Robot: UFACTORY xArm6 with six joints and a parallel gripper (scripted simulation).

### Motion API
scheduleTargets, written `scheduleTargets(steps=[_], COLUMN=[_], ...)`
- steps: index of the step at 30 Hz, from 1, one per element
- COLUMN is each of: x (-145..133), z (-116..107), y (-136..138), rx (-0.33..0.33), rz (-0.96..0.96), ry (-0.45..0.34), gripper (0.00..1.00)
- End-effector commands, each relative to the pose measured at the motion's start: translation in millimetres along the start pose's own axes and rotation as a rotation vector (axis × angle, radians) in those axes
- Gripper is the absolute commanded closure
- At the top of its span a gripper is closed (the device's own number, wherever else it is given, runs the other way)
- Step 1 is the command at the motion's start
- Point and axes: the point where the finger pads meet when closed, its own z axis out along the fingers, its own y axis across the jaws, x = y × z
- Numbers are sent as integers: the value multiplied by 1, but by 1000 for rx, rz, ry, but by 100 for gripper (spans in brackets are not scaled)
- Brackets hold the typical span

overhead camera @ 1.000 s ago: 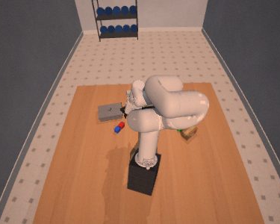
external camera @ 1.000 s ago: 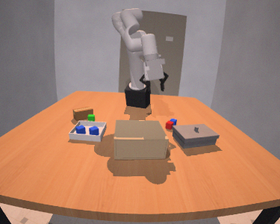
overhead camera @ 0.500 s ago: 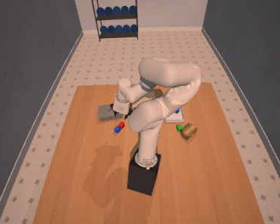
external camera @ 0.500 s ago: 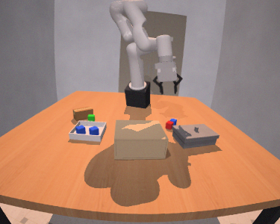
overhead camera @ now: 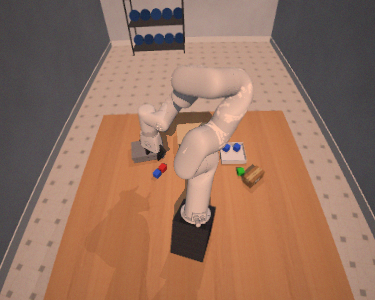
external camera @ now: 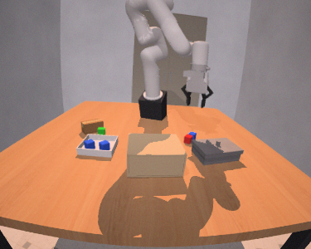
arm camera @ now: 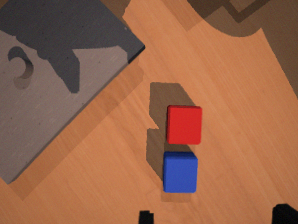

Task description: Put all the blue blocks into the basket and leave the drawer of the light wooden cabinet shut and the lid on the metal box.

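My gripper (overhead camera: 151, 149) (external camera: 196, 101) (arm camera: 215, 218) is open and empty, well above the table. Below it a loose blue block (overhead camera: 157, 173) (external camera: 192, 134) (arm camera: 180, 172) lies against a red block (overhead camera: 162, 167) (external camera: 188, 139) (arm camera: 184, 124). The grey metal box (overhead camera: 142, 152) (external camera: 217, 150) (arm camera: 45, 90) stands beside them with its lid on. The white basket (overhead camera: 233, 161) (external camera: 94, 153) holds two blue blocks (overhead camera: 226, 148) (overhead camera: 236, 146) (external camera: 89, 144) (external camera: 104, 144). The light wooden cabinet (overhead camera: 185, 131) (external camera: 156, 158) stands mid-table, partly hidden by the arm in the top view; I cannot see its drawer front.
A green block (overhead camera: 240, 171) (external camera: 101, 130) lies next to a small brown wooden block (overhead camera: 253, 175) (external camera: 92, 125) near the basket. The arm's black base (overhead camera: 193, 234) (external camera: 153, 104) stands on the table. A shelf of blue balls (overhead camera: 156, 27) stands against the far wall.
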Motion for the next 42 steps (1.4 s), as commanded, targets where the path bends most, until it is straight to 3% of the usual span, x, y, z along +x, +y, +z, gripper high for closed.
scheduleTargets(steps=[1, 9, 10, 42], x=[-2, -3, -3, -3], z=[0, 0, 0, 0], y=[-5, -6, -6, -6], rx=[-17, -17, -17, -17], rz=[31, 38, 38, 38], ry=[23, 23, 23, 23], gripper=[27, 27, 35, 35])
